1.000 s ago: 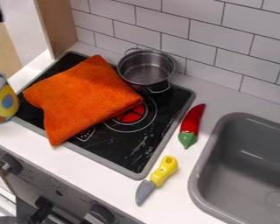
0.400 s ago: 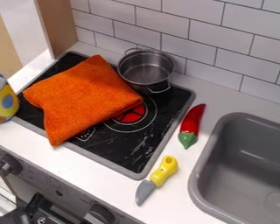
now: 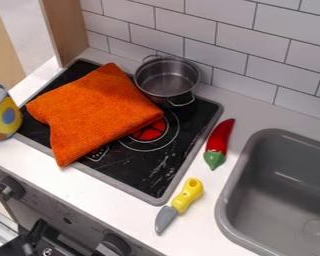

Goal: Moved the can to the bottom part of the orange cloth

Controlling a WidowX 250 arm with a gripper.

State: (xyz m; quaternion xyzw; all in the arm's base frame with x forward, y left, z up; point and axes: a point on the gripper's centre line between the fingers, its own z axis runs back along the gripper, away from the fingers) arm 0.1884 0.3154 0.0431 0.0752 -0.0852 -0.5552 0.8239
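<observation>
Firstly, one black gripper (image 3: 37,244), apparently, low at the view's left, before the stove front; how far it was spread, and whether it gripped anything, could not be told. Item: one can (image 3: 5,119), patterned yellow, at the left edge, upright, long axis vertical, grey lid end uppermost; it stood just beside the orange cloth (image 3: 96,110), not on it. Item: said cloth, rumpled, lay across the black stovetop (image 3: 149,172). Item: one metal pot (image 3: 167,82), behind. Item: one yellow-handled knife (image 3: 179,205), one red pepper (image 3: 219,140), between stovetop and grey sink (image 3: 276,200).
</observation>
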